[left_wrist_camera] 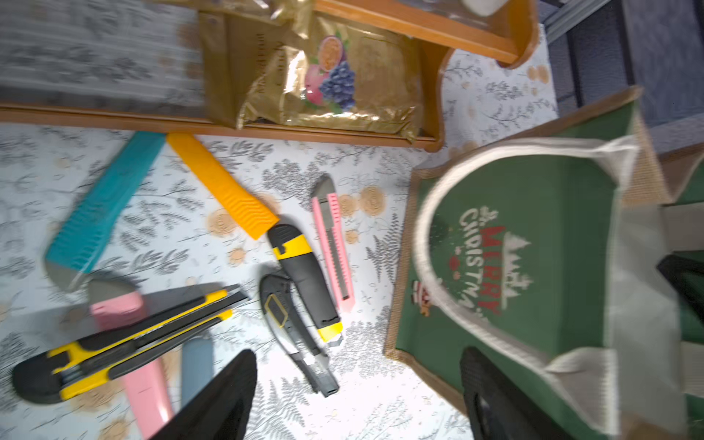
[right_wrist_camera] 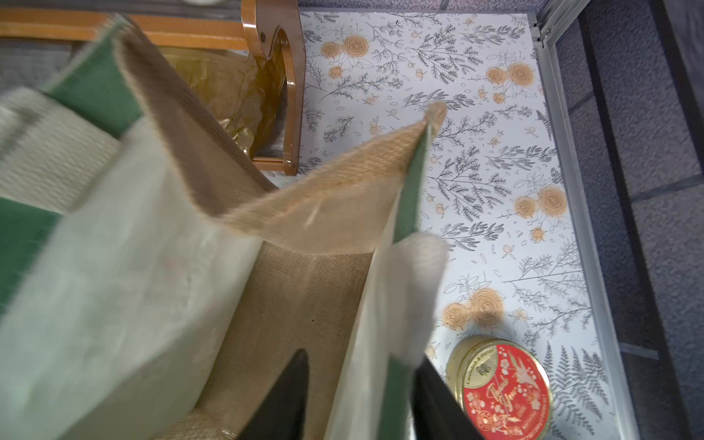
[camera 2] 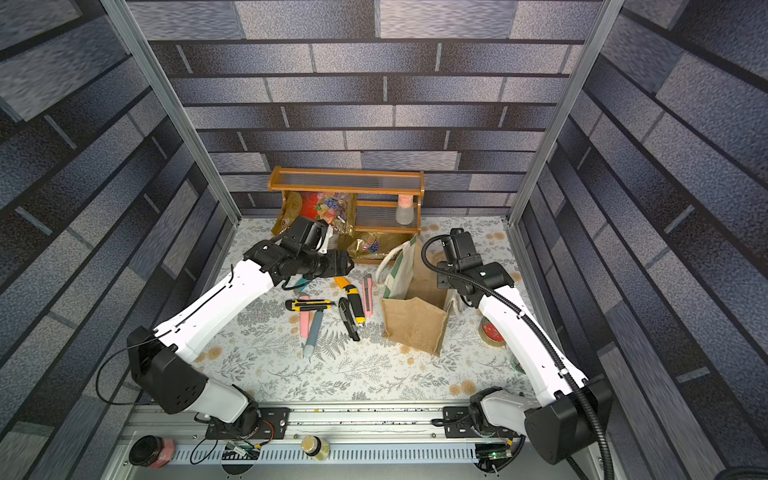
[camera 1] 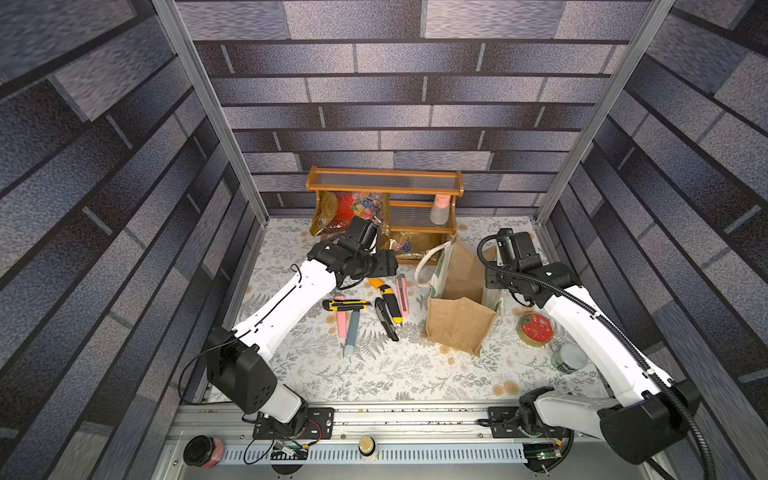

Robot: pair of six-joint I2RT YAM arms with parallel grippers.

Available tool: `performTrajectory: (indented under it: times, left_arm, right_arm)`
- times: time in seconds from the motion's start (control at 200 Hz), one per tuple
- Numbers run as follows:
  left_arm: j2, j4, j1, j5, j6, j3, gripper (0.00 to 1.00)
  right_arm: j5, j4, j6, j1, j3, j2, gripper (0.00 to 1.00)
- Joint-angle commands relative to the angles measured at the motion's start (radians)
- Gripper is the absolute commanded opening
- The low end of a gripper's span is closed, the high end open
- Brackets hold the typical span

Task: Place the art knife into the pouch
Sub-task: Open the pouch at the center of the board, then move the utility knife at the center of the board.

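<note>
Pouch (camera 1: 457, 328) stands upright and open-mouthed on the floral cloth (camera 1: 374, 374). It has coarse tan burlap side walls, a green front panel (left_wrist_camera: 571, 209) printed "Merry Christmas", a white rope handle and a pale smooth lining.

All the knives lie flat on the cloth outside the pouch, in a loose cluster on its left-arm side.
- Pink snap-off knife (left_wrist_camera: 333, 247): slim, ridged plastic, nearest to the pouch.
- Yellow-black knife (left_wrist_camera: 304, 282): chunky, just beside the pink one.
- Grey-black knife (left_wrist_camera: 293, 335): curved body, touching the yellow-black one.
- Orange ribbed handle (left_wrist_camera: 224, 190): butts against the yellow-black knife's end.
- Teal ribbed handle (left_wrist_camera: 103, 213): farther from the pouch.
- Long yellow-black knife (left_wrist_camera: 133, 343): lies across a smooth pink pen-shaped knife (left_wrist_camera: 144, 381) and a grey-blue one (left_wrist_camera: 196, 365).

Cannot tell which of them is the art knife.

Left gripper (left_wrist_camera: 358, 352) hangs over the cluster beside the pouch. Its black fingers (left_wrist_camera: 228, 396) are spread wide with nothing between them.

Right gripper (right_wrist_camera: 362, 358) is at the pouch's rim on the far side from the knives. Its fingers (right_wrist_camera: 282, 400) are parted, one inside the pouch and one outside, straddling the wall. No pinch is visible.

Behind the pouch stands a glossy wooden rack (camera 1: 384, 174) with a crinkly gold snack bag (left_wrist_camera: 335, 76). Near the pouch, on the right arm's side, is a round red-and-gold tin (right_wrist_camera: 503, 388).
</note>
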Motion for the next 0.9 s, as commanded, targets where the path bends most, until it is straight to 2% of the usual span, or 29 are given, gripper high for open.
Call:
performTrajectory:
  times: [0.0, 0.11, 0.215, 0.396, 0.711, 0.897]
  left_arm:
    - [-0.051, -0.110, 0.052, -0.145, 0.047, -0.118, 0.86]
    - [-0.076, -0.146, 0.094, -0.196, 0.075, -0.194, 0.86]
    - [-0.061, -0.200, 0.097, -0.325, 0.111, -0.212, 0.86]
    - [0.020, -0.236, 0.099, -0.432, 0.163, -0.207, 0.86]
    - [0.214, -0.203, 0.095, -0.439, 0.280, -0.164, 0.86]
    - [0.307, -0.190, 0.096, -0.419, 0.321, -0.070, 0.87]
  right_arm:
    - [-0.019, 0.024, -0.039, -0.006, 0.025, -0.031, 0.77]
    - [-0.054, 0.041, -0.057, -0.005, 0.015, -0.065, 0.86]
    - [-0.088, 0.055, -0.065, -0.005, 0.001, -0.107, 0.94]
    - [-0.157, 0.084, -0.072, -0.005, -0.034, -0.185, 1.00]
    - [-0.203, 0.078, -0.098, -0.005, -0.050, -0.223, 1.00]
    - [-0.257, 0.094, -0.073, -0.005, -0.079, -0.253, 1.00]
